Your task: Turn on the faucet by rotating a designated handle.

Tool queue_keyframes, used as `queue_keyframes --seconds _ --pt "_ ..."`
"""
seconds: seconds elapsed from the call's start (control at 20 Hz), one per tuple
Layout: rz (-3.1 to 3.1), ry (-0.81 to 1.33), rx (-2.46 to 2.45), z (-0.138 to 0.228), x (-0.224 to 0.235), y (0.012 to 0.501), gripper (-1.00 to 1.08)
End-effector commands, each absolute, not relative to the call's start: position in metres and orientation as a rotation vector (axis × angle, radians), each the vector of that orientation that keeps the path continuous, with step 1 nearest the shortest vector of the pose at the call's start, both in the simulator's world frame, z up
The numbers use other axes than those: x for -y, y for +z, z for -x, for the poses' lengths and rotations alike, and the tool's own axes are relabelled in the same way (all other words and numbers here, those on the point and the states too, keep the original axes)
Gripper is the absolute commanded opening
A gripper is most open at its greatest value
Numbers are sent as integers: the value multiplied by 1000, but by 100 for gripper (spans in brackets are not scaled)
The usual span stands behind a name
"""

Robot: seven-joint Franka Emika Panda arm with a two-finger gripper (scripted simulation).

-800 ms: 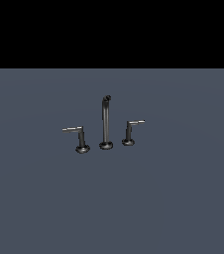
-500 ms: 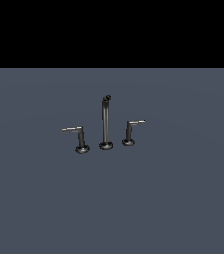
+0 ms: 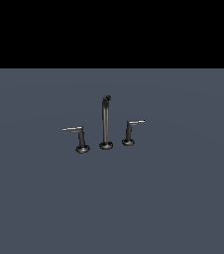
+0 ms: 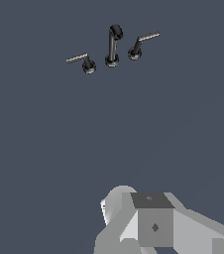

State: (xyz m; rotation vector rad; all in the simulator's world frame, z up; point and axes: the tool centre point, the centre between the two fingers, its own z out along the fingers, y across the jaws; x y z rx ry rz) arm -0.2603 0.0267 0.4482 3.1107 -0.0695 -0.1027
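The faucet (image 3: pixel 105 124) stood as a three-piece set near the middle of a plain grey-blue surface (image 3: pixel 183 208). The tall spout post (image 3: pixel 105 121) rose upright at the centre on a round base. The handle (image 3: pixel 78 138) stood at the exterior view's left of the post, and its long silvery lever pointed away from the post toward that side. The smaller handle (image 3: pixel 131 131) stood at the exterior view's right, and its shorter lever pointed the opposite way. The three bases were near one another but apart, in a slightly slanted row.

Open surface lay on every side of the set. The only edge of the surface in view was the far one, where the grey met a black background well behind the faucet.

The exterior view showed no part of the arm. In the wrist view, grey housing of the pincer (image 4: pixel 153 223) filled the lower part of the picture, well apart from the faucet. Its fingertips were in the picture, at the lower middle, but whether it was wide or narrow could not be told. It touched nothing.
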Motion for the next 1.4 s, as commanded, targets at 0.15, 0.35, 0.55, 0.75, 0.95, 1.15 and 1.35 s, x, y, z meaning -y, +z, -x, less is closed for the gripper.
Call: queue_keyframes --seconds 0.15,0.35,0.55,0.75,0.95,1.15,1.35 --pt "-3107 -98 211 251 -47 423 -100" --pt "-3098 -93 339 240 -64 400 -100" --pt "-3084 -87 468 228 -81 377 -100" --pt "-3064 -82 596 214 -96 354 -100" --pt "-3040 -76 723 198 -111 331 -100" --pt "-3012 -71 846 182 -124 309 -100" --pt "-2980 -66 964 164 -135 287 -100"
